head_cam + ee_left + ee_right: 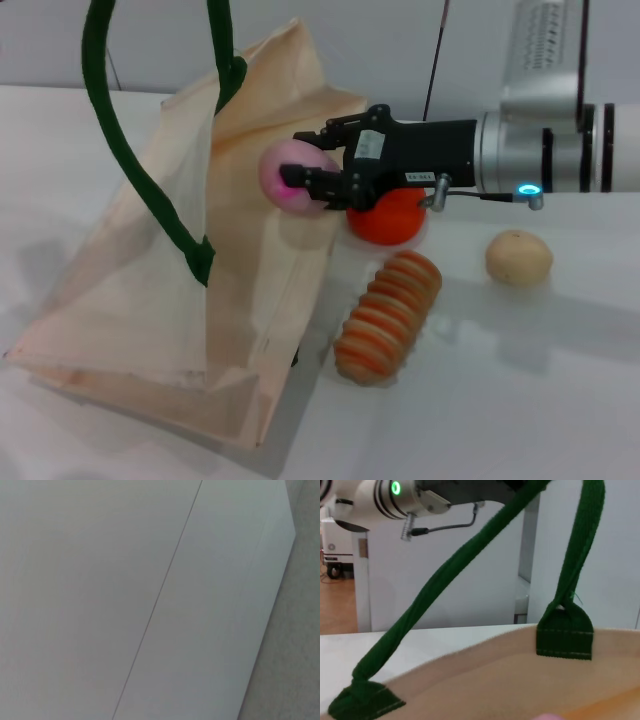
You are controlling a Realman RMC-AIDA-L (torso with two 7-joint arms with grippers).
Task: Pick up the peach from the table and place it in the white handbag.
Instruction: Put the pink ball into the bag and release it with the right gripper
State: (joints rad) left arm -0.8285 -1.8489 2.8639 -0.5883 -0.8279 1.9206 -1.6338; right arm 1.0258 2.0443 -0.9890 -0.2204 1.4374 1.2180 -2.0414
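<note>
Peach: small, round, pale pink with magenta blotch, clamped between the black jaws of the right gripper, held at the upper edge of the white handbag; far side hidden by the fingers. Handbag cream fabric, creased, with thick dark green loop handles cut off at top. Right wrist view showed only a pink sliver. Left gripper partly visible in right wrist view. Orange fruit partly hidden behind the gripper.
</note>
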